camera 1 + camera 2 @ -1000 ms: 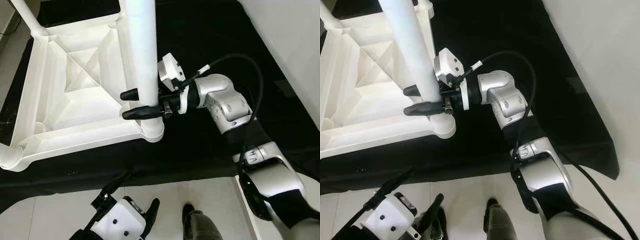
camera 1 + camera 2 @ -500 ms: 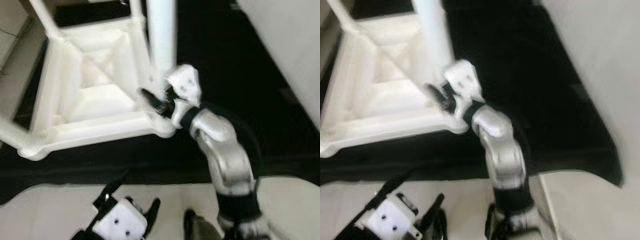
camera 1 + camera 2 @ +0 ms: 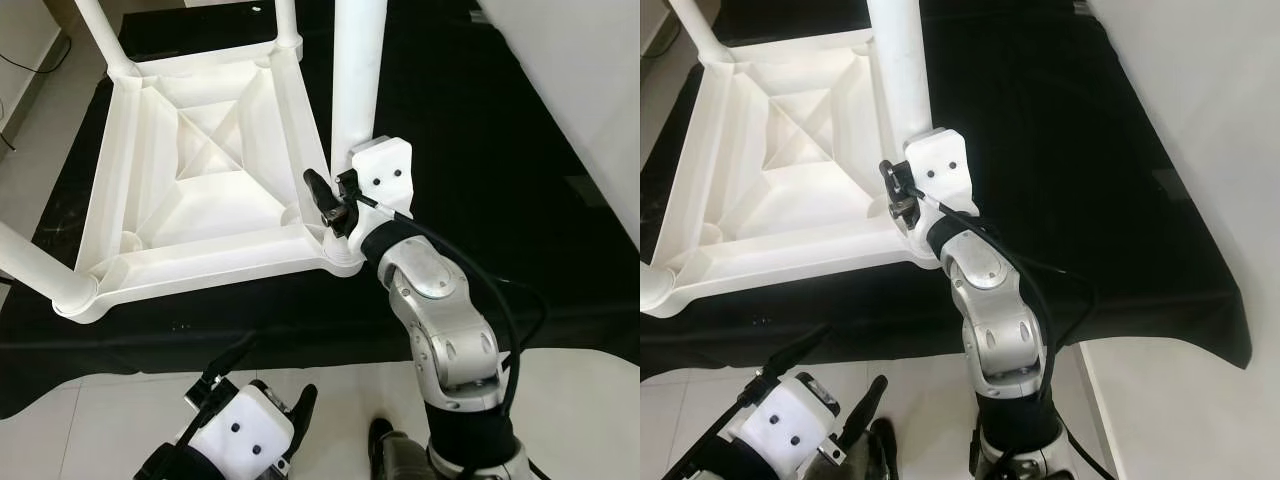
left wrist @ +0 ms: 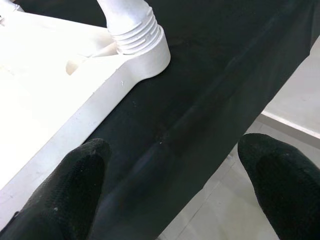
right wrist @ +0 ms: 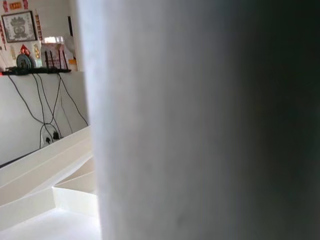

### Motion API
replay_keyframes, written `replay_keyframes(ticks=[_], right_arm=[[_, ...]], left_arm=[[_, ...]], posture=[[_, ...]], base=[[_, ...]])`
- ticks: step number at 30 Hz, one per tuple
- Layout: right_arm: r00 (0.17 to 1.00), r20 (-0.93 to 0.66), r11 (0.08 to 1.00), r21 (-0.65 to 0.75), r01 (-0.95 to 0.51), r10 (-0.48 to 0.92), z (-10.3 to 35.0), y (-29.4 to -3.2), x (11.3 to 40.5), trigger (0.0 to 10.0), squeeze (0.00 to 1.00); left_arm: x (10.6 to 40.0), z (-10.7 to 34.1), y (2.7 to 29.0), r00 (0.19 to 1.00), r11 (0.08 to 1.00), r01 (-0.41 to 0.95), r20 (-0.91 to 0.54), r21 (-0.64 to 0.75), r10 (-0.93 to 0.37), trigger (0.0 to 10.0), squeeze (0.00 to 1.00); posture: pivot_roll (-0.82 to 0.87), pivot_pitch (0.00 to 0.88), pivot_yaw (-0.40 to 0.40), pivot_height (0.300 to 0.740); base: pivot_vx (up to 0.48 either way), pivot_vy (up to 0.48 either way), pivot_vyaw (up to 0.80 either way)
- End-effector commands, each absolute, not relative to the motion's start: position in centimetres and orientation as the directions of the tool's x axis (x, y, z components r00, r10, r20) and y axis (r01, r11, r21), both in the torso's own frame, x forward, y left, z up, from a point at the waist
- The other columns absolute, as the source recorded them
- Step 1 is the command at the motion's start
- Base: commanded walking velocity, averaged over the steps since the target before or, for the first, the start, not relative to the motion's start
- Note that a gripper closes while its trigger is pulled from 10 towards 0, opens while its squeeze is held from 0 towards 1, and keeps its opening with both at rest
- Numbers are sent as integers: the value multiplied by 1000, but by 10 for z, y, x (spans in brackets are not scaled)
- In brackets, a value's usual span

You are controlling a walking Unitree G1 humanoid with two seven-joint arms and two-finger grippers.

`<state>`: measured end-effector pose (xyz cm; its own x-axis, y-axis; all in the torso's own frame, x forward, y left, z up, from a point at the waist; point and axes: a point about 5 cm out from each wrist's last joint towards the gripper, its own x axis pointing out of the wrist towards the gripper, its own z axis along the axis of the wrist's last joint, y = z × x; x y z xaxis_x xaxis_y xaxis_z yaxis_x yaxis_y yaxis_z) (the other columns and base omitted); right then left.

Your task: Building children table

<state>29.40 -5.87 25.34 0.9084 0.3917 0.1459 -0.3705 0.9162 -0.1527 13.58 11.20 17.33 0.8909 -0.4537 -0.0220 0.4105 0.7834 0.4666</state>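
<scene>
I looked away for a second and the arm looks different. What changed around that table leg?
The right pincer held the leg from the side, arm stretched out to the right. Now that arm has swung round in front of the robot, pincer at the leg's base by the corner socket. Whether it grips now is unclear. The upturned table stays on the black cloth; the left pincer still hangs open.

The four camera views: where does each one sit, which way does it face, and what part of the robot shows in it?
Left eye and right eye views: on the head, facing down at the upturned white table on the black cloth; both arms show, the right gripper at the near leg.
Left wrist view: on the low left gripper, fingers apart, facing a threaded leg socket.
Right wrist view: pressed close to the near leg.
Shared: table and leg.
</scene>
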Motion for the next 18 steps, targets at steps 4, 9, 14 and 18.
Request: replay_keyframes(ticks=[4,9,14,18], right_arm=[[920,-97,923,-31,-383,379,206,-54,295,10000,353],[902,-48,903,10,-429,429,213,-51,294,10000,1000],[720,116,720,47,-692,684,248,-47,299,10000,0],[651,118,659,-50,-751,750,258,-56,308,10000,0]], left_arm=[[137,168,112,892,784,415,-36,463,-450,10000,0],[137,168,113,892,783,415,-36,464,-452,10000,0],[137,168,112,891,782,415,-36,465,-452,10000,0],[136,167,112,891,781,417,-37,465,-453,10000,0]], posture=[[13,335,14,740],[13,334,14,740],[13,330,16,740],[15,328,14,740]], base=[[0,0,0],[0,0,0],[0,0,0],[0,0,0]])
